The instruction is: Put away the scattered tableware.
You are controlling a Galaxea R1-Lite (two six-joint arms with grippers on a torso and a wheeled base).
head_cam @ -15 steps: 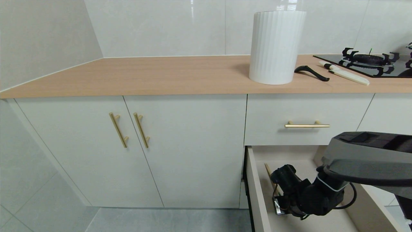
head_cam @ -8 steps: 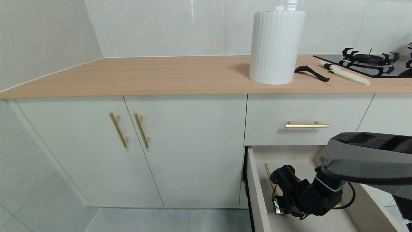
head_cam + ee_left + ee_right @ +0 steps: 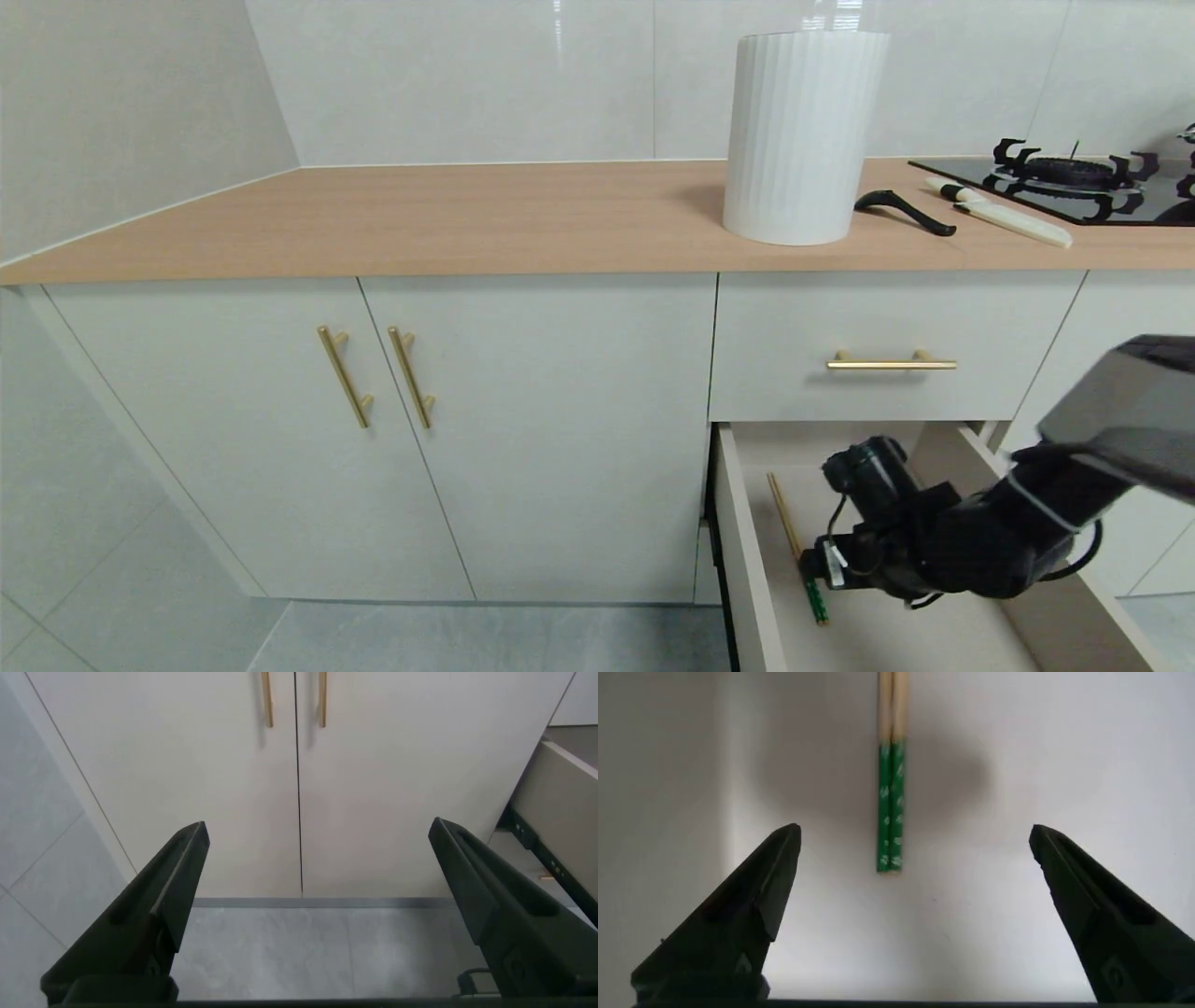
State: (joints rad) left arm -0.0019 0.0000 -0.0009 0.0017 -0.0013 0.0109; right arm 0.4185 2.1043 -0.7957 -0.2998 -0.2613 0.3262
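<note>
Two slim wooden chopsticks (image 3: 793, 539) (image 3: 890, 793) with green-painted ends lie side by side on the smooth floor of the open drawer (image 3: 742, 560), near its left wall. The right claw (image 3: 825, 564) (image 3: 910, 836) hangs released just above them. The left claw (image 3: 318, 833), also released, faces flat cabinet doors (image 3: 374, 775).

Worktop (image 3: 467, 217): white ribbed canister (image 3: 801, 140) near front edge; black utensil (image 3: 904, 211) and knife (image 3: 1004, 217) beside it. Open drawer (image 3: 742, 560): chopsticks (image 3: 795, 548) along left wall.
</note>
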